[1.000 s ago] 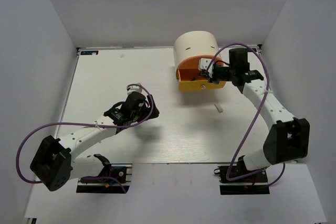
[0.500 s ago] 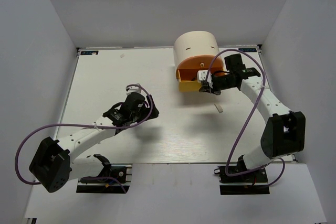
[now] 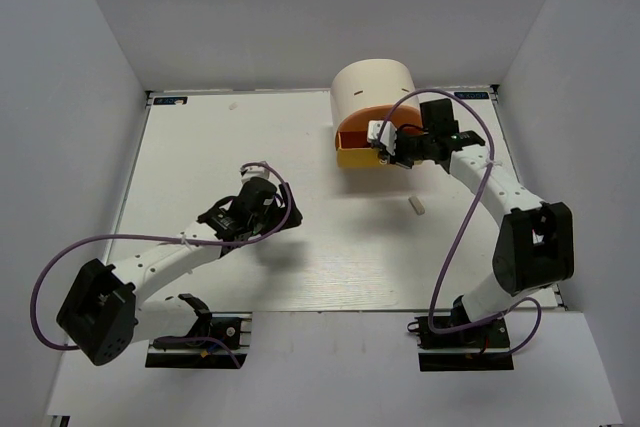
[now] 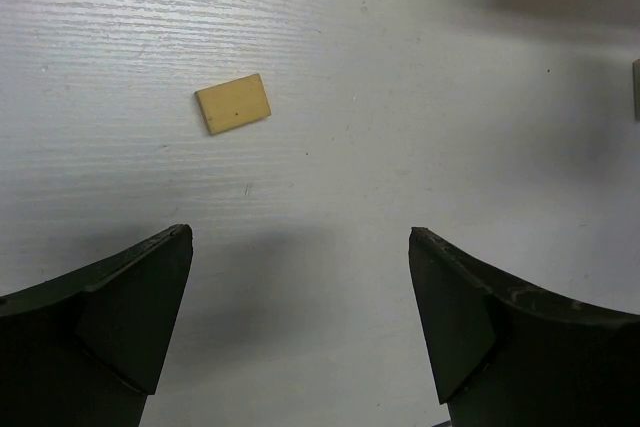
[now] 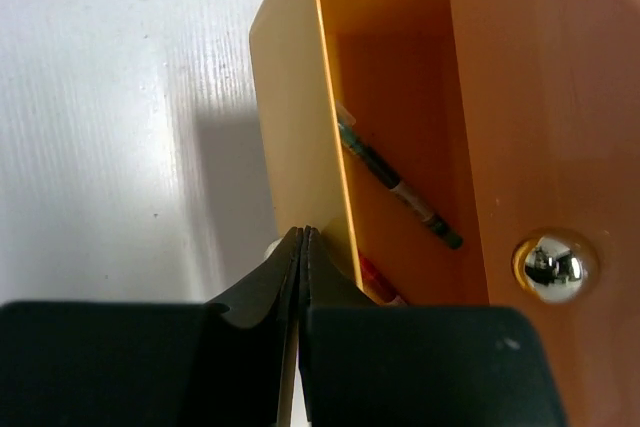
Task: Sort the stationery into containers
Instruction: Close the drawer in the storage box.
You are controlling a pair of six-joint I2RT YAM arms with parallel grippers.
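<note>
Left arm: the left gripper (image 4: 300,237) hangs above the table (image 3: 200,147), fingers (image 4: 120,317) spread wide with nothing between them. The tan eraser (image 4: 233,104) lies flat on the table ahead of the fingertips, closer to the left-hand finger's side than the right, clear of both. A grey sliver (image 4: 636,87) shows ahead of and outside the right-hand finger. It is cut by the frame edge and cannot be identified.

Right arm: the right gripper (image 5: 302,247) is closed, its two tips pressed together with nothing visible between them. The tips sit at the outer face of the yellow drawer (image 5: 285,127), at its front wall. Whether they touch the wall cannot be told.

The yellow drawer stands pulled out of the cream drum unit (image 3: 372,87), open side just right of the fingertips in the wrist view. Inside it, ahead and to the right of the tips, a dark marker with a greenish end (image 5: 395,187) lies on a slant. A red item (image 5: 378,280) lies just right of the fingers, partly hidden by them.

The orange drawer (image 5: 520,97) lies further right of the fingers, its shiny knob (image 5: 555,265) roughly level with the tips.

A small pale block (image 3: 417,206) lies on the table, well apart from the right fingers, on their base-ward side.
</note>
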